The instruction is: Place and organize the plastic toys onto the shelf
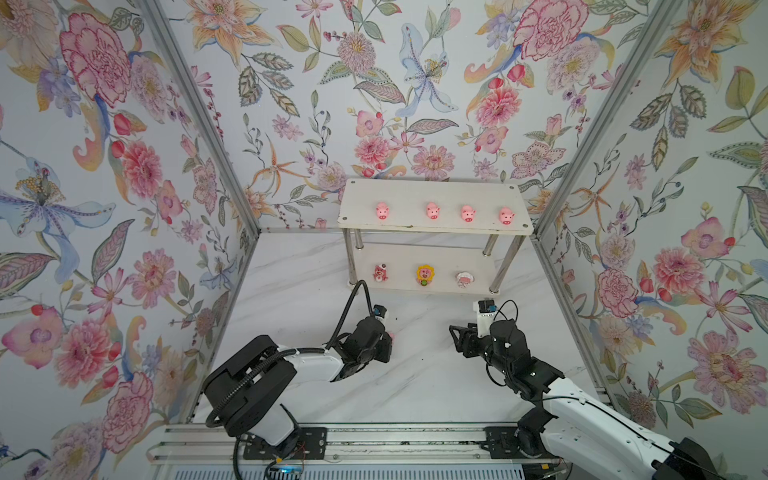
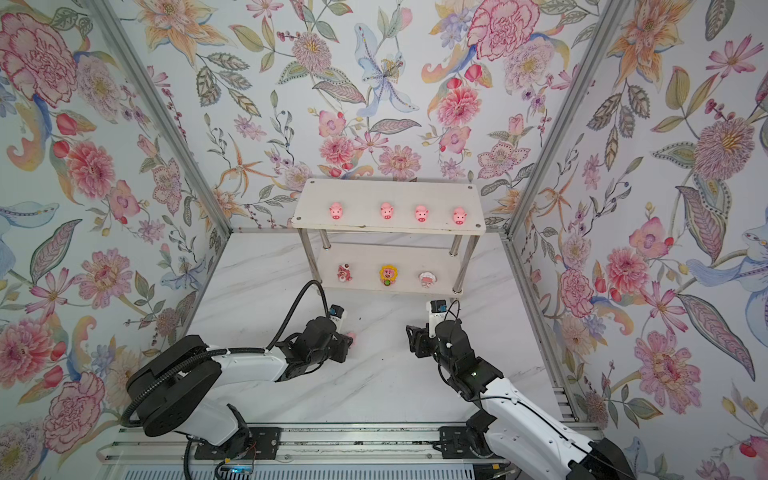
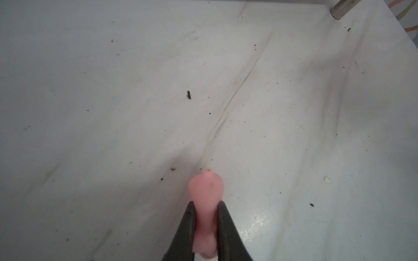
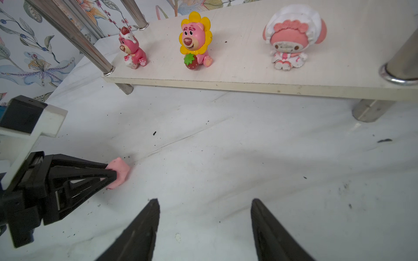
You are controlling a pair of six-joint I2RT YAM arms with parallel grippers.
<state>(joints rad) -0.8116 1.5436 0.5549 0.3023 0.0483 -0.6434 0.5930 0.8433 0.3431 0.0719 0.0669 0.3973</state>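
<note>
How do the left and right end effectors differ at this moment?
The left end effector is shut on a pink pig; the right end effector stands open and empty. The left one points across the table; the right one faces the shelf's lower tier. Both are black with tapered fingers, in front of the shelf.

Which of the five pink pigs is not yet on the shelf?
The pig pinched in the left claw; the other four stand in a row on the shelf's top tier.
</note>
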